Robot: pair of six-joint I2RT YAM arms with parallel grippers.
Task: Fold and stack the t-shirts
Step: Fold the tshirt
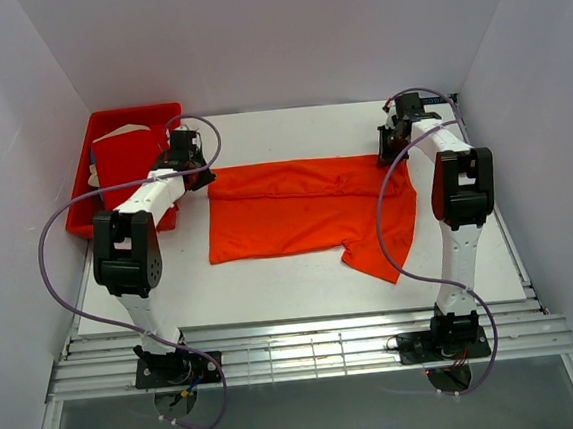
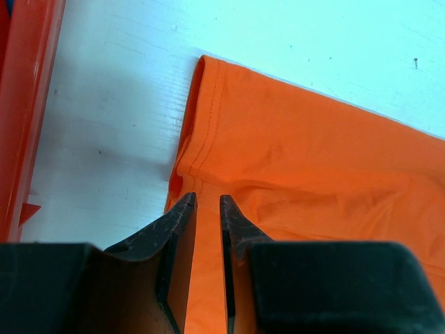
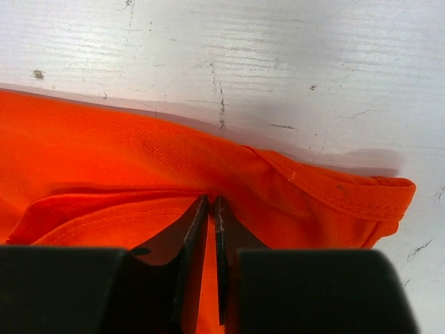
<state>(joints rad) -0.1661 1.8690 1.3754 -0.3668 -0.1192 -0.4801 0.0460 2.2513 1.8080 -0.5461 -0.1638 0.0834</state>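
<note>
The bright orange t-shirt (image 1: 296,209) lies flat in the middle of the table, its far edge folded over and a sleeve hanging toward the near right. My left gripper (image 1: 198,174) is at its far left corner, with the jaws part open above the orange cloth (image 2: 313,153). My right gripper (image 1: 391,150) is at the far right corner, shut on a fold of the cloth (image 3: 104,146) at the tips (image 3: 211,200). The deeper red t-shirt (image 1: 121,161) lies folded in the tray.
The rigid red plastic tray (image 1: 127,116) stands at the back left, close beside my left gripper; its wall shows in the left wrist view (image 2: 28,104). White walls enclose the table on three sides. Purple cables loop off both arms.
</note>
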